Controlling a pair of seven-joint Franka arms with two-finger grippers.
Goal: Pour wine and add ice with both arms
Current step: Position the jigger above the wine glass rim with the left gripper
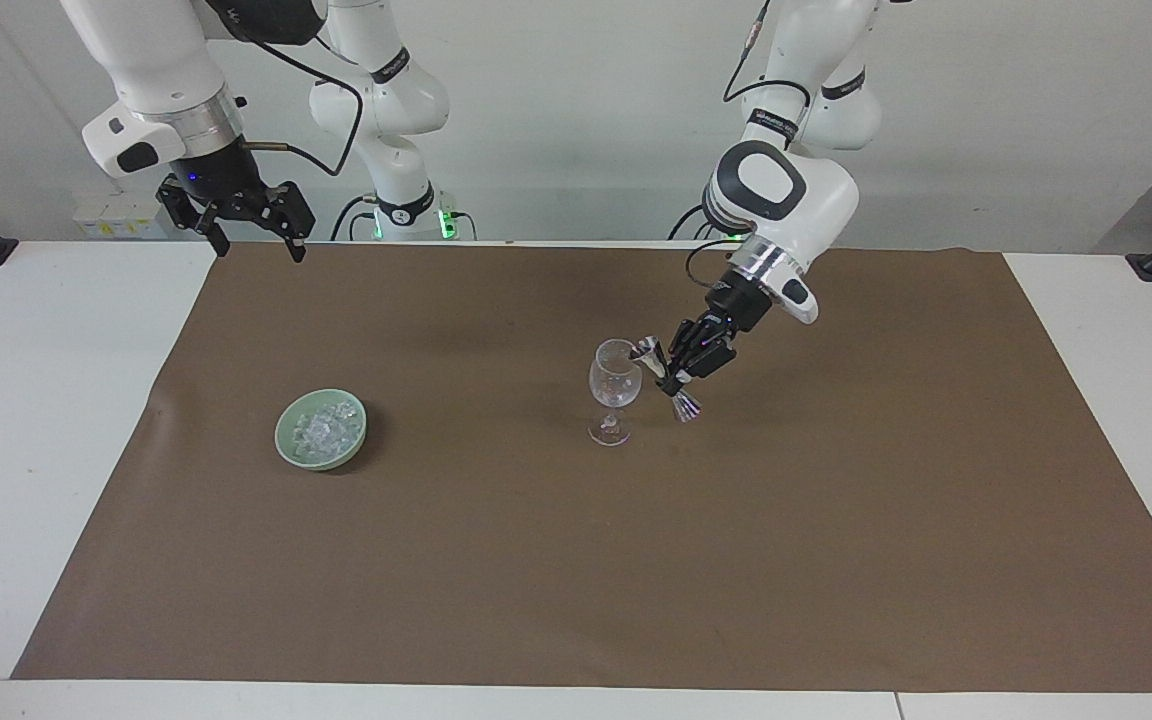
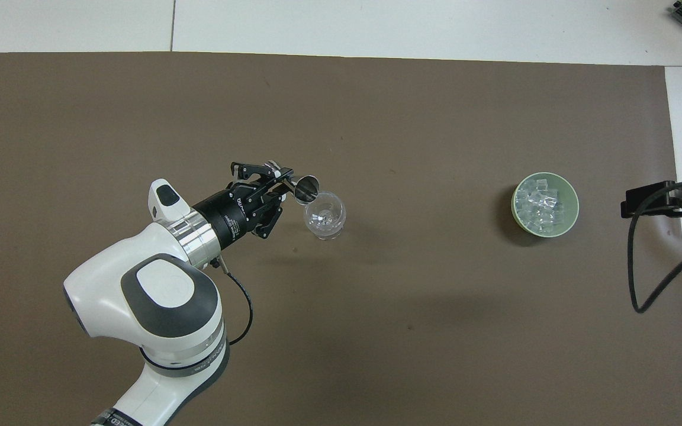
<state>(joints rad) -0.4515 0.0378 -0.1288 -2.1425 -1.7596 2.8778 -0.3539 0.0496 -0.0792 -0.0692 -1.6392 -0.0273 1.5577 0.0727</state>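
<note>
Facing view, centre of frame: the left gripper (image 1: 677,380), clamped on a metal jigger (image 1: 664,376), tips it at the fragile, top-heavy wine glass (image 1: 614,389), best held by the stem.

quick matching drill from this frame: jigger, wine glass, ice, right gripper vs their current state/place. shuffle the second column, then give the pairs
Things:
1. jigger
2. wine glass
3. ice
4. right gripper

States or places:
A. piled in the pale green bowl
B. open, raised over the table's edge at the right arm's end, waiting
C. standing upright on the brown mat
D. tilted at the glass rim, held by the left gripper

Pairs: 1-D, 2-C, 3-A, 4-B
</note>
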